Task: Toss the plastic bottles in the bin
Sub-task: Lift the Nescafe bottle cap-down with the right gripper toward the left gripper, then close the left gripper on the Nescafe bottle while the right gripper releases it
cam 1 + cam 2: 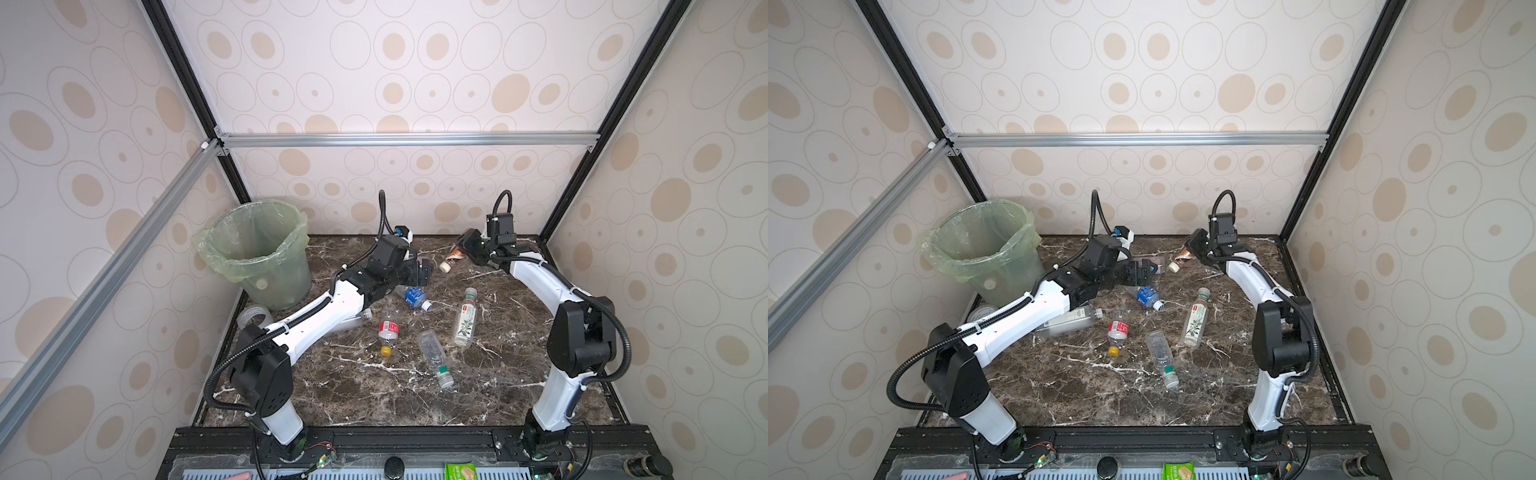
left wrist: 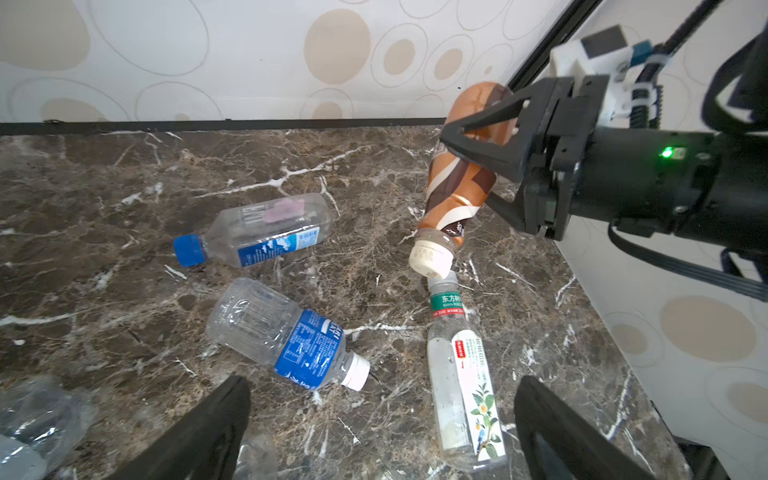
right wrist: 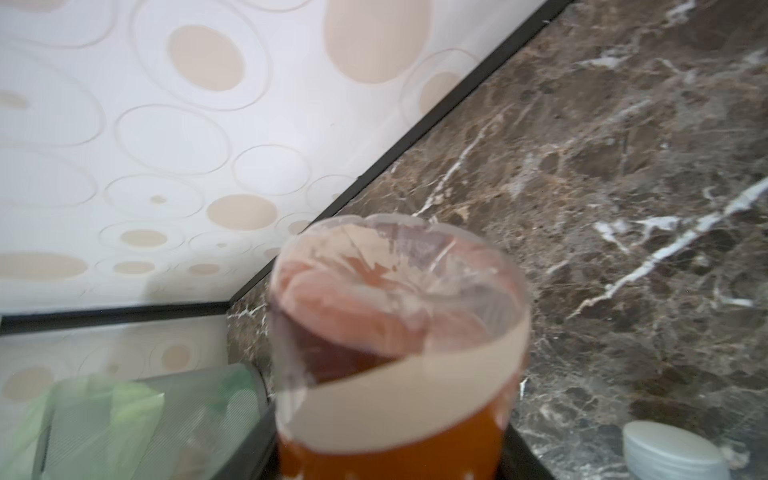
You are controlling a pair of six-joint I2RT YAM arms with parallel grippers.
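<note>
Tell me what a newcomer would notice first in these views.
The right gripper clamps a brown-labelled bottle, tilted cap-down, near the back right corner. Several loose bottles lie on their sides across the middle of the marble table, with the open left gripper over them. The green-lined bin stands at back left.

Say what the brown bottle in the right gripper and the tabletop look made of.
The brown bottle: thin clear plastic under a glossy brown-and-cream sleeve; its see-through base shows in the right wrist view. The tabletop: smooth brown marble with white veins, perhaps printed imitation.
</note>
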